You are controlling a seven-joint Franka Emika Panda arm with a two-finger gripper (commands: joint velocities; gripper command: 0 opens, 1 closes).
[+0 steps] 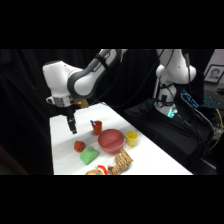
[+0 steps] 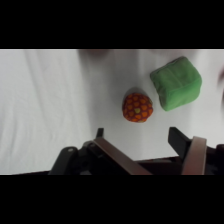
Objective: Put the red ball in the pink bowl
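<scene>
We find no readable writing or brand on anything here. Our gripper (image 2: 137, 134) hangs above the white table (image 2: 50, 100) with its fingers (image 2: 178, 140) spread apart and nothing between them. The red ball (image 2: 137, 107), round with a bumpy honeycomb surface, lies on the table just beyond the fingertips, untouched. A soft-looking green block (image 2: 176, 83) with rounded edges sits just beside it. The smooth pink bowl (image 1: 111, 140) stands farther off.
</scene>
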